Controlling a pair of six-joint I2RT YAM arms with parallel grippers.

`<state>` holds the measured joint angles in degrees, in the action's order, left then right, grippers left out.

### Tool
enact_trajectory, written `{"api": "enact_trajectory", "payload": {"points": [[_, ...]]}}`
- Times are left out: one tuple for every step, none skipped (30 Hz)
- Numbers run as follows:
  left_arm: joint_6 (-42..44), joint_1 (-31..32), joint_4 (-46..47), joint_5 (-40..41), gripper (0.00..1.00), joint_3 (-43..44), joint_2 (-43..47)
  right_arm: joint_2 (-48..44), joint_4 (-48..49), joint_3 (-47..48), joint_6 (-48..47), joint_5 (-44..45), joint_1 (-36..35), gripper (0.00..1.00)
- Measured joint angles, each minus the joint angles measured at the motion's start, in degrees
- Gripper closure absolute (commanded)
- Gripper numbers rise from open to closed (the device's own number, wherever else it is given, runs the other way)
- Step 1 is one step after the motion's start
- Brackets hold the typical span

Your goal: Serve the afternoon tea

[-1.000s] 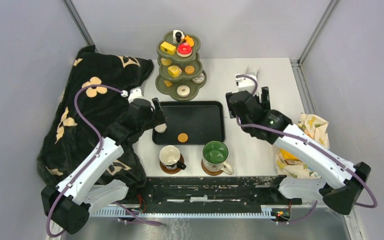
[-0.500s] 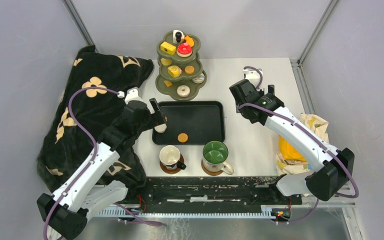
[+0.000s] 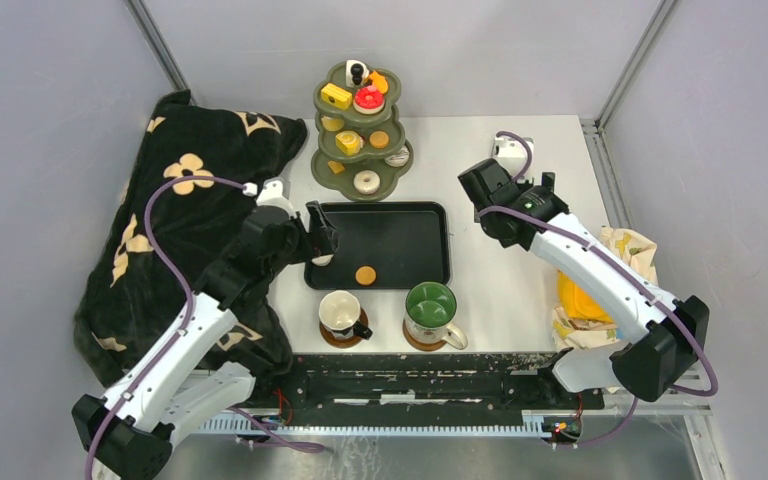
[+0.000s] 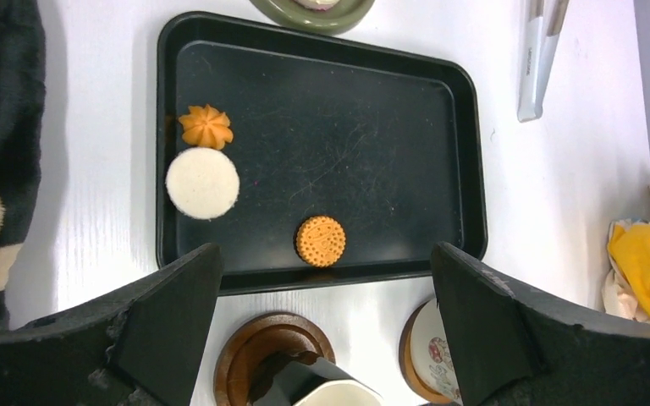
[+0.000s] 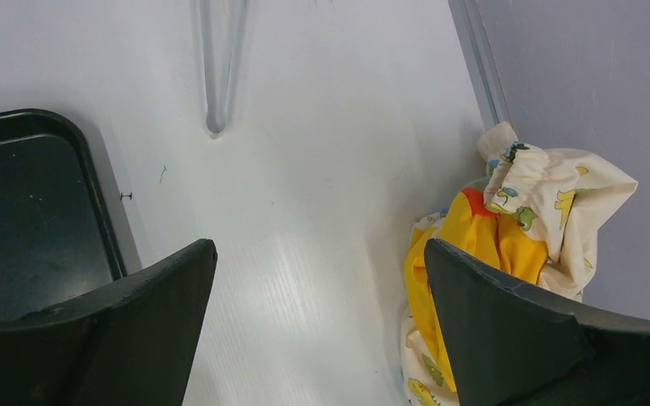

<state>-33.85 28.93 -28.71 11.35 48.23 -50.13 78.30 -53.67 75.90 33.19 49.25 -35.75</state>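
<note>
The olive-green three-tier stand (image 3: 362,130) at the back holds several small pastries. On the black tray (image 3: 400,240) lie a dotted cookie (image 4: 321,240), a white round cake (image 4: 202,183) and an orange swirl (image 4: 206,127). A white mug (image 3: 341,313) and a green mug (image 3: 431,305) stand on brown saucers (image 4: 245,347) in front of the tray. My left gripper (image 3: 317,232) (image 4: 323,254) hovers open over the tray's near-left edge, holding nothing. My right gripper (image 3: 508,195) (image 5: 317,249) is open and empty above bare table right of the tray.
Metal tongs (image 5: 220,59) lie on the table behind the right gripper. A yellow patterned cloth bundle (image 3: 600,290) sits at the right edge. A black flowered blanket (image 3: 190,220) covers the left side. Frame posts and grey walls close in the table.
The right arm shifted its gripper slightly to the right, then held. The left gripper shifted slightly over the tray's left end. Both stayed open.
</note>
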Motion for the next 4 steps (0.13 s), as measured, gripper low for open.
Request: {"api": "enact_trajectory", "payload": {"points": [[0.4, 0.0, 0.6, -0.7, 0.01, -0.3, 0.1, 0.0, 0.0, -0.1, 0.2, 0.1, 0.0, 0.00], [0.5, 0.0, 0.8, -1.1, 0.01, -0.6, 0.1, 0.0, 0.1, -0.2, 0.3, 0.3, 0.0, 0.00], [0.7, 0.0, 1.0, -1.4, 0.01, -0.9, 0.2, 0.0, 0.2, -0.4, 0.6, 0.4, 0.0, 0.00], [0.8, 0.0, 1.0, -1.6, 0.01, -1.3, 0.2, 0.0, 0.2, -0.5, 0.8, 0.4, 0.0, 0.00]]}}
